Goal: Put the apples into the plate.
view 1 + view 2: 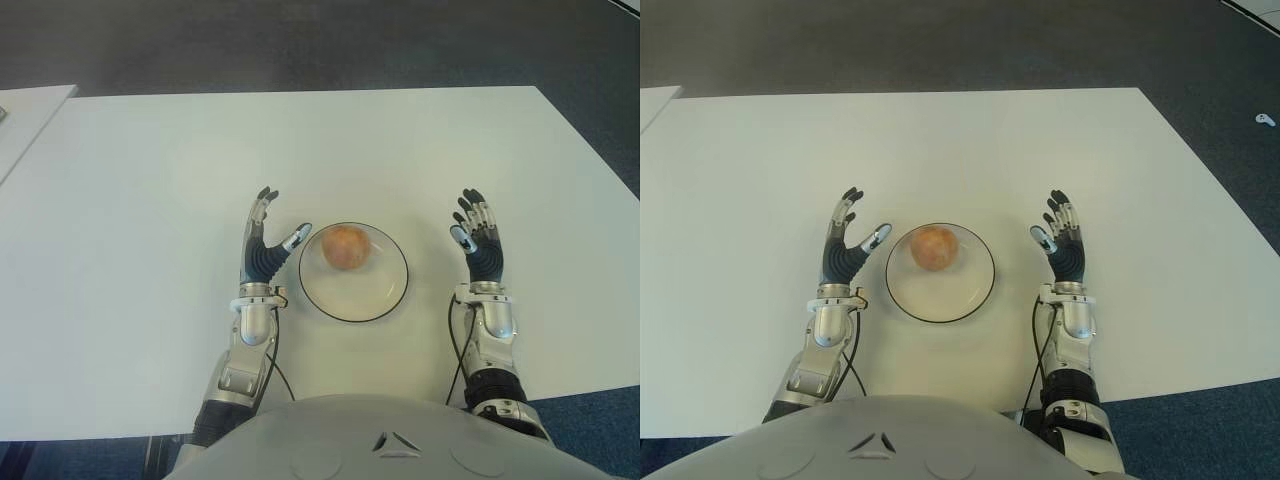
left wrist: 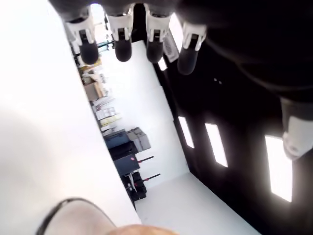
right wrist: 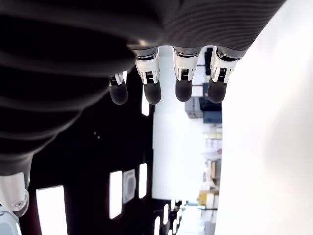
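Left hand [image 1: 262,243]: lower centre of the left eye view, just left of the plate, palm turned inward toward it. Fingers [image 1: 260,208] straight and spread, holding nothing. Thumb [image 1: 297,238] angles toward the plate rim, tip right at its left edge; can't tell if it touches. Left wrist view confirms it: four fingertips [image 2: 123,49] extended in a row, nothing between them and the thumb.

Right hand [image 1: 478,240]: lower right of centre, right of the plate with a clear gap of bare surface between. Palm faces the plate, fingers [image 1: 480,212] up and slightly fanned, empty. Right wrist view shows the same: fingertips [image 3: 152,93] straight, no object in the palm.

Plate [image 1: 385,297]: white, round, dark rim, sits between the two hands, lower centre of frame, closer to the left hand.

Apple [image 1: 346,247]: one only, pale orange-pink, inside the plate, on its upper-left part, near the left thumb but not in contact with it. A sliver of it and the plate rim show at the bottom edge of the left wrist view.

Surface [image 1: 150,200]: white, fills most of the frame. Dark floor [image 1: 300,40] runs across the top.
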Available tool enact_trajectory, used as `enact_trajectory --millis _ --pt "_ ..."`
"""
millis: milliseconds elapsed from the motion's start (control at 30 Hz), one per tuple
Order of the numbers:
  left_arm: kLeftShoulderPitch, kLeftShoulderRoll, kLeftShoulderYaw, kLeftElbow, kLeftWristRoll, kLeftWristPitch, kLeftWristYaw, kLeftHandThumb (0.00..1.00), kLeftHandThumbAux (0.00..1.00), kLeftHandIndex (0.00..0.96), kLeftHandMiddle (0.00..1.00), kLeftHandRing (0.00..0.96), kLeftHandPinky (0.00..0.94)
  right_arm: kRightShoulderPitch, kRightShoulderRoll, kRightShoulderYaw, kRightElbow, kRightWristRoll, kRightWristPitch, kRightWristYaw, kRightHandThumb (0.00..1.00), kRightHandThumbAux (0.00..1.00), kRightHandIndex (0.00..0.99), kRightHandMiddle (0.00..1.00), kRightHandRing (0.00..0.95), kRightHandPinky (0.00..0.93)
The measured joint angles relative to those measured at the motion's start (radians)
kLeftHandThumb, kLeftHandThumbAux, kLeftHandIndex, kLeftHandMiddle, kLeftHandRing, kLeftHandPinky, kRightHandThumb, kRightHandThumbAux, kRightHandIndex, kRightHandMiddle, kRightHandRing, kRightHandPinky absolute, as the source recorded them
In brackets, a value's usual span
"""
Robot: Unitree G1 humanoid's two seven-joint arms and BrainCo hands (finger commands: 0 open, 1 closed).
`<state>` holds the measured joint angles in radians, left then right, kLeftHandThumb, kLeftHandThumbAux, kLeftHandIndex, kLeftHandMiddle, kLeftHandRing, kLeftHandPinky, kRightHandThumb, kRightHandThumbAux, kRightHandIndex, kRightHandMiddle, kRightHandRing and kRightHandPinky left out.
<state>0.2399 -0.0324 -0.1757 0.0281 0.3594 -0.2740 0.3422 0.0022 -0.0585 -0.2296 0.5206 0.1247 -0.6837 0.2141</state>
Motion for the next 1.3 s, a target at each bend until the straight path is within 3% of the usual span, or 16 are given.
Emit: enact_trajectory --millis 133,433,600,767,1033,1300 --pt "0.018 -0.021 -0.01 0.01 -0.021 -0.018 0.0 0.085 0.502 0.162 0.043 0.012 0.033 0.006 0.008 0.016 -0.019 0.001 0.016 0.005 0.162 0.508 0.007 0.0 0.0 0.0" --pt "0.154 -0.012 -0.08 -0.034 -0.027 -0.041 0.0 0.066 0.514 0.151 0.062 0.032 0.039 0.033 0.009 0.033 -0.046 0.017 0.046 0.021 0.137 0.522 0.0 0.0 0.0 0.0" --pt "0.186 -0.012 -0.087 -0.042 -0.043 -0.041 0.0 0.088 0.518 0.162 0.074 0.045 0.067 0.058 0.006 0.057 -0.069 0.002 0.078 0.021 0.139 0.557 0.0 0.0 0.0 0.0" --pt "0.145 -0.013 -0.072 0.1 -0.118 -0.119 -0.008 0.142 0.537 0.179 0.08 0.053 0.1 0.084 0.0 0.076 -0.104 0.0 0.122 0.039 0.146 0.583 0.0 0.0 0.0 0.0" --pt "0.032 -0.023 -0.038 0.297 -0.225 -0.324 -0.026 0.165 0.55 0.172 0.069 0.047 0.105 0.108 -0.005 0.088 -0.16 0.046 0.179 0.081 0.156 0.602 0.0 0.0 0.0 0.0" --pt "0.02 -0.024 -0.041 0.308 -0.291 -0.366 -0.054 0.124 0.527 0.101 0.042 0.021 0.051 0.125 -0.023 0.095 -0.203 0.059 0.236 0.088 0.141 0.617 0.0 0.0 0.0 0.0"
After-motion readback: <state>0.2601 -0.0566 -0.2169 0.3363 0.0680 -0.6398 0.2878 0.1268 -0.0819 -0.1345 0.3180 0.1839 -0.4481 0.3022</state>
